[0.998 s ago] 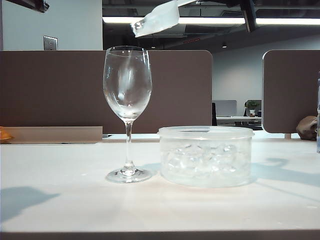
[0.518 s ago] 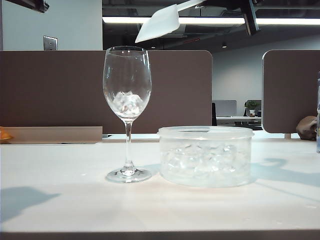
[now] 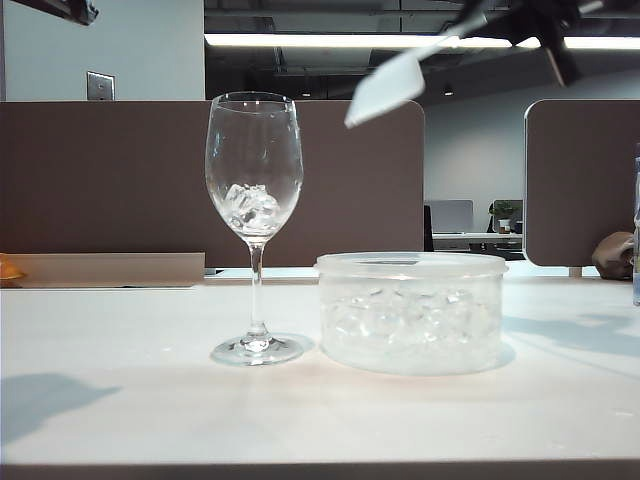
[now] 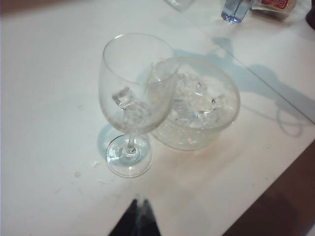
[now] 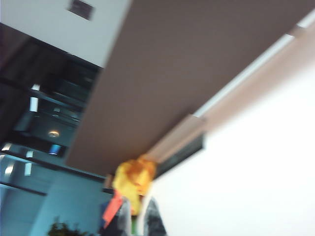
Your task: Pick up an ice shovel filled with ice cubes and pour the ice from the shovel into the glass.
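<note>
Exterior view: the glass (image 3: 254,180) stands on the white counter (image 3: 120,400) with ice cubes (image 3: 250,207) low in its bowl, just left of a round plastic tub (image 3: 411,312) of ice. The ice shovel (image 3: 386,88) hangs tilted above the tub, its handle clenched in the right pincer (image 3: 480,22) at the top edge.

Left wrist view: glass (image 4: 135,88) and tub (image 4: 206,105) touch or nearly so; the left pincer (image 4: 137,222) shows only a dark tip, grip unclear.

Right wrist view: blurred partition and counter; the pincer's dark fingers (image 5: 118,221) sit close together.
</note>
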